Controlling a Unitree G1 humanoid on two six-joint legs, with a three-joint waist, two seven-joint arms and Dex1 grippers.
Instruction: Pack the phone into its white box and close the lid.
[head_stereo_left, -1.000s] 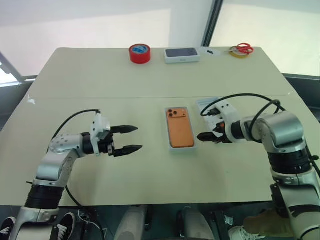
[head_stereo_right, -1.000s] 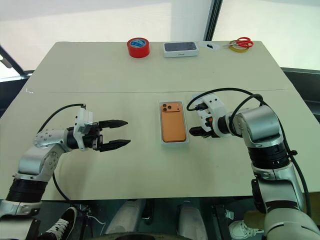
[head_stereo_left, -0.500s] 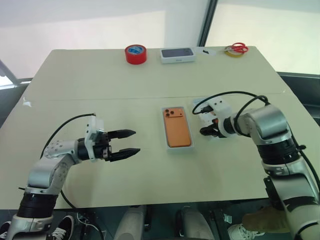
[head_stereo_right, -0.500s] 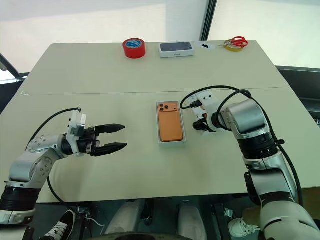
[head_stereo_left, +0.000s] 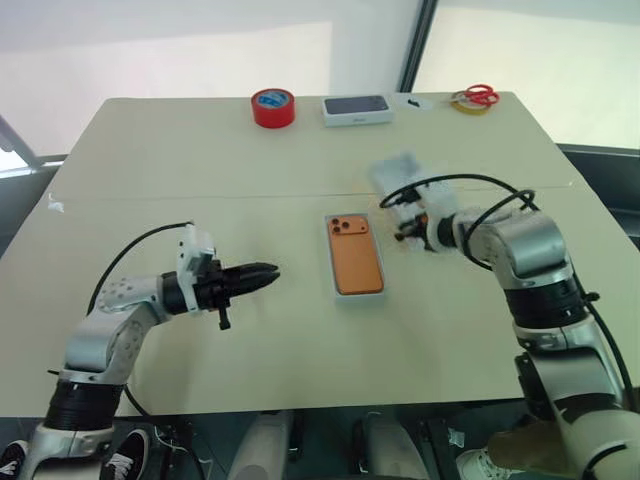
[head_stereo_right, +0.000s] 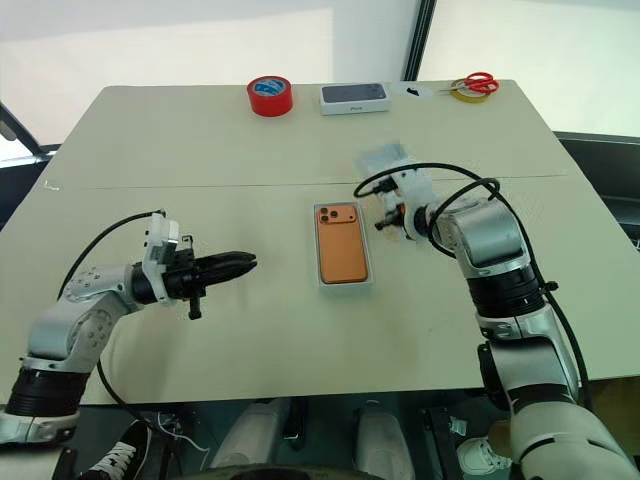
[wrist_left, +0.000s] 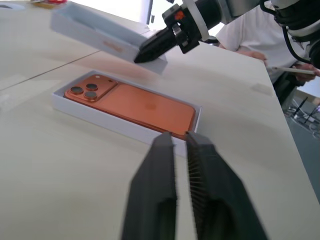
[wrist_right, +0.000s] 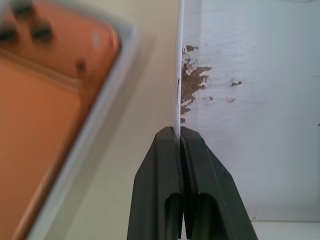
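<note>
The orange phone (head_stereo_left: 357, 262) lies camera side up inside the white box (head_stereo_left: 359, 298) at the table's middle. Just right of the box, my right gripper (head_stereo_right: 383, 222) is shut on one side wall of the lid (head_stereo_right: 385, 158), which hangs tilted above the table, with its torn white inside (wrist_right: 250, 100) facing the right wrist camera. The left wrist view shows the lid (wrist_left: 95, 32) raised beyond the box with the right fingers pinching its edge. My left gripper (head_stereo_left: 272, 272) is shut on nothing. It is level, points toward the box and hovers well to its left.
Along the far edge stand a red tape roll (head_stereo_left: 273, 106), a white box with a dark phone picture (head_stereo_left: 357, 109), and red scissors on a yellow tape roll (head_stereo_left: 477, 98). A person in white (wrist_left: 250, 35) stands beyond the table on my right.
My right gripper closed on the lid's wall and lifted the lid off the table, up and away from me. My left gripper shut in place. The camera shifted slightly.
</note>
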